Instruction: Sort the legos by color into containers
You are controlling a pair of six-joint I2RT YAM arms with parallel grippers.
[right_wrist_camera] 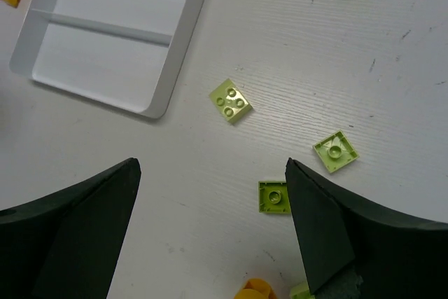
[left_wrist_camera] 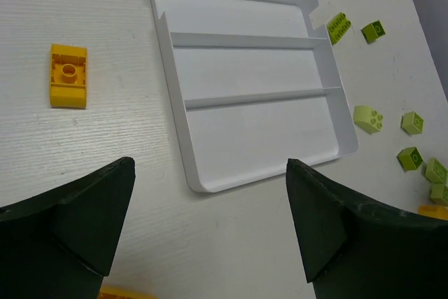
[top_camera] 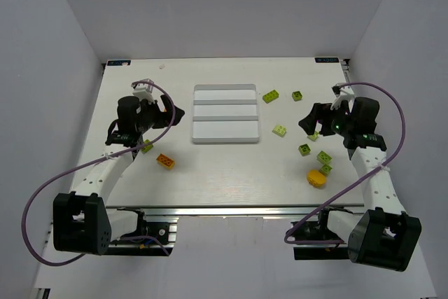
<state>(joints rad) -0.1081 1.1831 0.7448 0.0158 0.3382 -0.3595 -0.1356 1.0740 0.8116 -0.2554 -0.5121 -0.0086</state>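
Your white table (top_camera: 231,180) carries the white tray (top_camera: 225,142) at its middle, green legos (top_camera: 279,130) scattered to the tray's right, one orange brick (top_camera: 166,162) near-left of it, and an orange piece (top_camera: 316,177) near-right.

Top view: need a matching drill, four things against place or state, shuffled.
Things:
1. white tray
2. orange brick
3. pale lime brick
4. yellow-orange brick

Place or state:
A. just right of the tray
B. beside the right arm
C. all three compartments empty
D. beside the left arm

Pairs: 1-C, 2-D, 3-A, 4-B
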